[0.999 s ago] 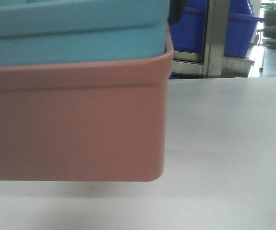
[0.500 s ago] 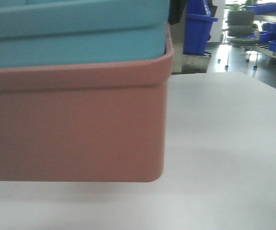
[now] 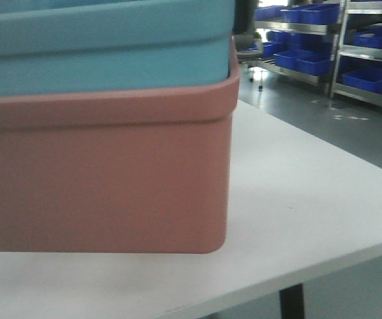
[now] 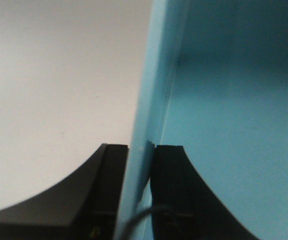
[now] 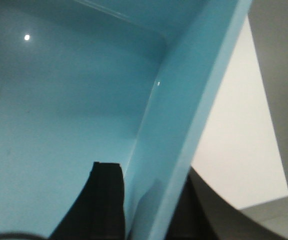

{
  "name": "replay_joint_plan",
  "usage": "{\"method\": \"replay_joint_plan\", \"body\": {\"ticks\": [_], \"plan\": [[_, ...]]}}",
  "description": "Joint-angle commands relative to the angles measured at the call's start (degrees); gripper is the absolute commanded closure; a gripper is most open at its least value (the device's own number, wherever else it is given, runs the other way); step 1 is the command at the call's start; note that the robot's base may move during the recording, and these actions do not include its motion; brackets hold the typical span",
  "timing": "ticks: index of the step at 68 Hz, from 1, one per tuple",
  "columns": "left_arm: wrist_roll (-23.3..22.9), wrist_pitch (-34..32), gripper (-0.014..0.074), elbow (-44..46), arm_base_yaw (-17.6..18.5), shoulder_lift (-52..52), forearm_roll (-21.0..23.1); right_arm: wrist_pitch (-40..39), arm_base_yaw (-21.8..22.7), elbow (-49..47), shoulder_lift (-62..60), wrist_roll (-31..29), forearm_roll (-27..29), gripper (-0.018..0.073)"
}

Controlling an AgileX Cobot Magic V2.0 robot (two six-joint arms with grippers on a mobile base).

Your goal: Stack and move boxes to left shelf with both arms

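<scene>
Left wrist: left gripper (image 4: 141,150) pinches turquoise bin (image 4: 234,100) wall (right gripper (image 5: 149,171) likewise).

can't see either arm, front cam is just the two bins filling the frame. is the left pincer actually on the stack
observer: yes. The left pincer is shut on the turquoise bin, on its side wall, with one finger outside and one inside.
operator: and the right one
observer: the right pincer clamps the same bin's wall close to an inner corner, with one finger inside the bin.
operator: anything loose inside the turquoise one
observer: the parts of its inside that the two wrist views show are bare, and I can't see the rest.
</scene>
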State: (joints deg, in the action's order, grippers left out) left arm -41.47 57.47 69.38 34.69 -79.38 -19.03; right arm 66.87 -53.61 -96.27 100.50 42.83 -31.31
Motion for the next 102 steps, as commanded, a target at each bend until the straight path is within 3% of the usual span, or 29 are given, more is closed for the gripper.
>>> {"method": "replay_joint_plan", "body": {"ticks": [1,102], "plan": [[-1.10,-12.69,0.0606,2.86,2.46,1.99,5.02,-12.30,-2.05,-2.33,-2.22,2.02,3.15,0.0505],[-1.10,-12.69,0.0606,2.86,2.46,1.99,5.02,-12.30,-2.05,-2.33,-2.22,2.02,3.15,0.0505]]}}
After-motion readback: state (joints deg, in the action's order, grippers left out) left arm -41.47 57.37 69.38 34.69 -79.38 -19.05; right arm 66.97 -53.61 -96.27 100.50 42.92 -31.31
